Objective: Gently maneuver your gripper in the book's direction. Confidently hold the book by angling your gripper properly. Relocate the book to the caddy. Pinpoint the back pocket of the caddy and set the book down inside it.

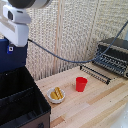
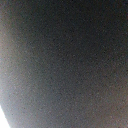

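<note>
The counter (image 1: 95, 102), light wood, is being occupied at the exterior view's left by the caddy (image 1: 20, 97), whose black walls and inner dividers are being seen from above. A toaster oven (image 1: 112, 56) with its rack (image 1: 95, 73) pulled out is being shown at the exterior view's right. The gripper (image 1: 16, 29) is being held above the caddy's rear. The book (image 1: 11, 55), dark navy, is being seen directly under it, upright, its lower edge at or just inside the back pocket (image 1: 15, 80). The fingers are hidden, so whether the gripper is pinching the book cannot be told; a grasp is being judged likely. A small bowl (image 1: 56, 94) of yellow food and a red cup (image 1: 81, 84) are being left well apart from the caddy. The wrist view is being filled by a dark blur.

Risk, as judged: the book could be caught on a divider or rear wall if lowered tilted, or dropped outside the pocket if released early.
</note>
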Controlling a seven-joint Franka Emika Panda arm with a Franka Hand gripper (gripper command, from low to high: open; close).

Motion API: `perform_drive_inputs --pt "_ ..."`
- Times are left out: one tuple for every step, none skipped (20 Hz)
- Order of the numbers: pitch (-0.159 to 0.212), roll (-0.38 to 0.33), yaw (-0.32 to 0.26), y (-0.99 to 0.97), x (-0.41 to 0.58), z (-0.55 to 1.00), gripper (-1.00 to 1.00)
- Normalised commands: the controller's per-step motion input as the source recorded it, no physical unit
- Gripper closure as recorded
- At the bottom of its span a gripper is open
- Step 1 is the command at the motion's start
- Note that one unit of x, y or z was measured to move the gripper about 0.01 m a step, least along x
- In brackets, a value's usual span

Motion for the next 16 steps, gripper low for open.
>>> perform_drive_inputs --pt "0.058 -0.006 -0.155 0.3 0.469 0.0 1.0" --pt "0.051 -0.012 -0.16 0.29 0.471 -0.02 1.0" --pt "0.035 -0.029 -0.158 0.3 0.46 -0.03 1.0" --pt "0.015 -0.055 -0.151 0.34 0.429 -0.02 1.0" --pt "0.013 -0.06 -0.124 0.25 0.377 0.0 1.0" --pt "0.008 -0.057 -0.081 0.17 0.326 0.0 1.0" --pt "0.0 -0.063 -0.025 0.15 0.243 0.0 -1.0" --pt "0.0 -0.057 -0.016 0.11 0.206 0.0 -1.0" --pt "0.0 -0.046 0.0 0.1 0.171 0.0 -1.0" --pt "0.005 -0.046 0.015 0.05 0.154 0.02 -1.0" --pt "0.021 -0.043 0.058 0.0 0.191 0.05 -1.0" --pt "0.025 -0.026 0.103 0.0 0.166 0.08 -1.0" --pt "0.024 -0.028 0.108 0.0 0.154 0.11 -1.0" --pt "0.033 -0.028 0.092 0.0 0.094 0.17 -1.0" --pt "0.031 -0.056 0.066 0.0 0.129 0.17 -1.0" --pt "0.08 -0.011 0.049 -0.01 0.077 0.18 -1.0"
